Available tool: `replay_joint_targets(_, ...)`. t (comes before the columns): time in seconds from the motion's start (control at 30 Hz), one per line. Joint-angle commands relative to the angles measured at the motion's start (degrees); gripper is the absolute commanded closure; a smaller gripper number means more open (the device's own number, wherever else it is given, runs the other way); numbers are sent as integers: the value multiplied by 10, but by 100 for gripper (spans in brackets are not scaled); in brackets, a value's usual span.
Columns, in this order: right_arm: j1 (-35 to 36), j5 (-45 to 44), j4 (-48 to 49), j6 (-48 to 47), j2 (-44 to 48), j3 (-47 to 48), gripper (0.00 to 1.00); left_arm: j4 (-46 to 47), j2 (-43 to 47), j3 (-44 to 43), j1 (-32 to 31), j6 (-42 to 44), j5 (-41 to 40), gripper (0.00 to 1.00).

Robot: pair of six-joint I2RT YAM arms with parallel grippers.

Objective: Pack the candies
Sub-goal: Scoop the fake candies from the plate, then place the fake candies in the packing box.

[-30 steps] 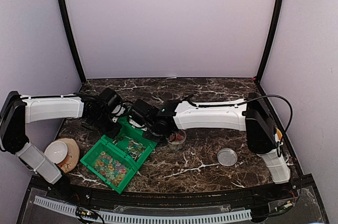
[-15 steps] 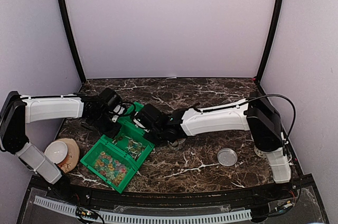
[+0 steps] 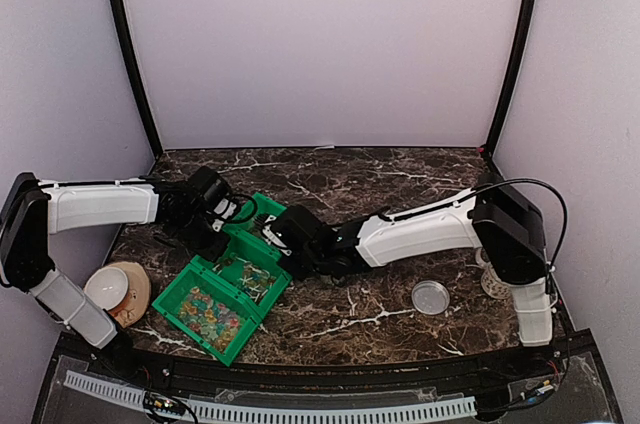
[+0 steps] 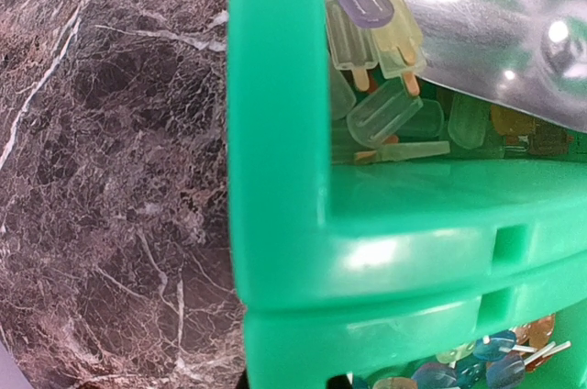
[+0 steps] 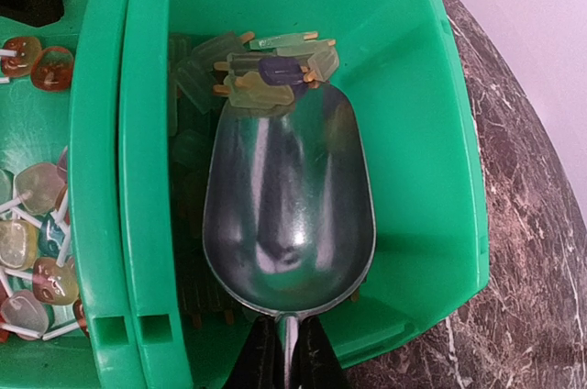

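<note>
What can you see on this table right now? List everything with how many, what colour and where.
table: one, dark marble, under everything
green bin: one, green, three compartments, left of the table's middle
ice-pop-shaped candies: many, pale green, yellow, purple, bin's far compartment
lollipop-shaped candies: many, mixed colours, bin's middle compartment
scoop: one, silver metal, in the far compartment, candies at its front lip
lid: one, clear, round, right of middle
plate: one, tan, near-left corner
bowl: one, white, on the plate
left claw: one, black, shut, at the bin's far-left edge
right claw: one, black, shut on the scoop's handle
</note>
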State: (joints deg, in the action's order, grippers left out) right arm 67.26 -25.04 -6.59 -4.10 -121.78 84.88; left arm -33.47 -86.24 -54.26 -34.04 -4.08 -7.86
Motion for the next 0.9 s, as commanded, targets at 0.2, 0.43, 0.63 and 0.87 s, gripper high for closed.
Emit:
replay_joint_targets(0.2, -3, 47, 109, 8, 32, -34, 100, 22, 27, -7, -9, 16, 11, 100)
replay_joint_targets(0.43, -14, 54, 190, 12, 48, -74, 100, 23, 29, -7, -9, 16, 10, 100)
replay_joint_targets(0.63, -20, 62, 217, 16, 50, -84, 100, 23, 31, -7, -9, 16, 9, 100)
replay_joint_targets(0.87, -24, 64, 248, 20, 56, -101, 100, 23, 33, -6, -9, 16, 6, 100)
